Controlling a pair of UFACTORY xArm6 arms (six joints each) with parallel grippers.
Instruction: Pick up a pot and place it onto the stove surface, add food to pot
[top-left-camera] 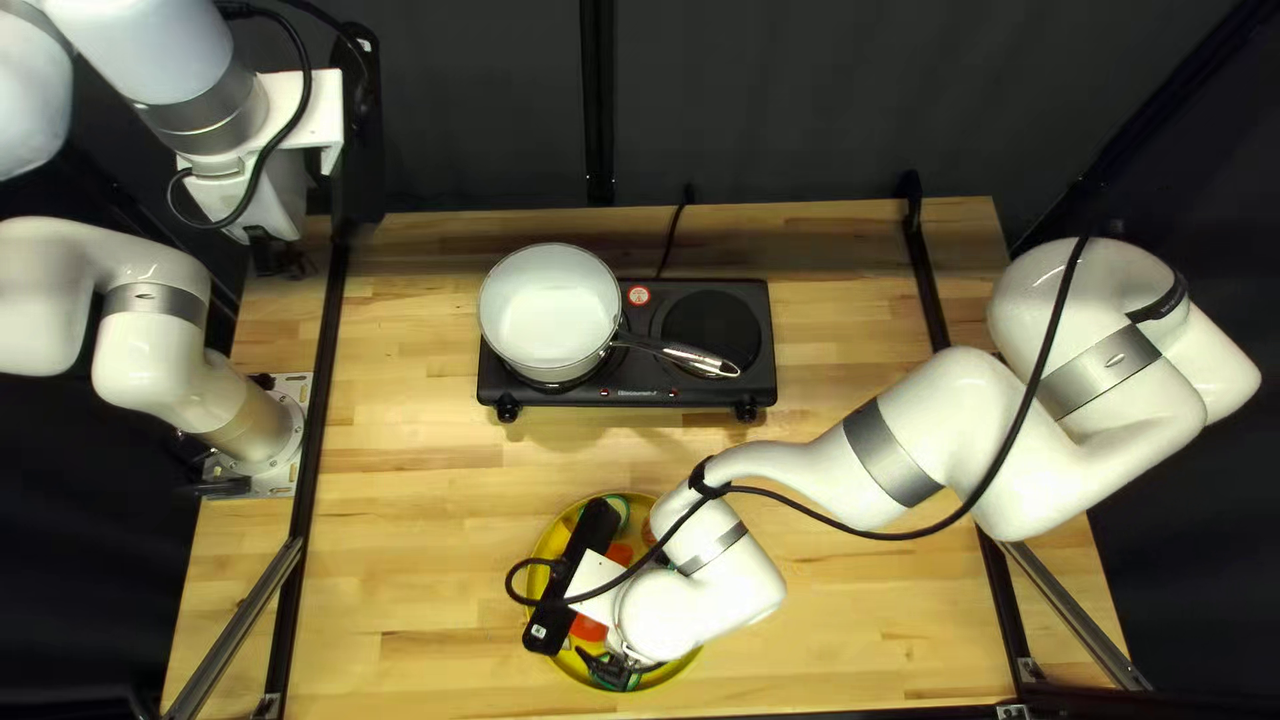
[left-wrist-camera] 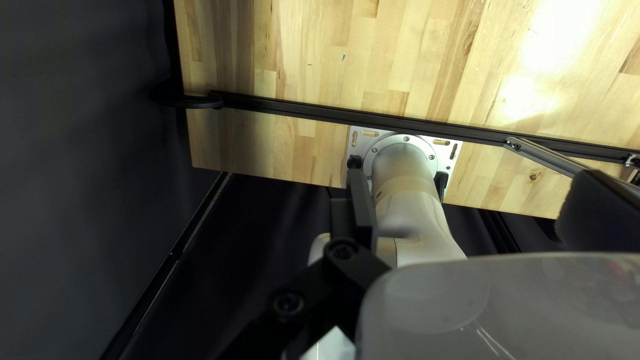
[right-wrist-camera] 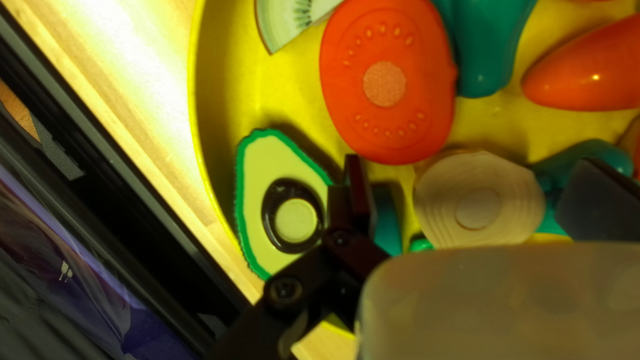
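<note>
Yellow bowl, btm ctr of top left view, has tomato: prob. light, stiff, slick; pinch edges. R claw over bowl, spread wide, empty; L claw at far left, also spread wide, empty. Pot on stove, upper ctr, same view.

Glossy white, rounded links shape the left arm and right arm, banded in grey metal, black cables looping outside. The left end effector and right end effector have black fingers and black, screw-studded linkages. A pale round flange foots the left arm.
</note>
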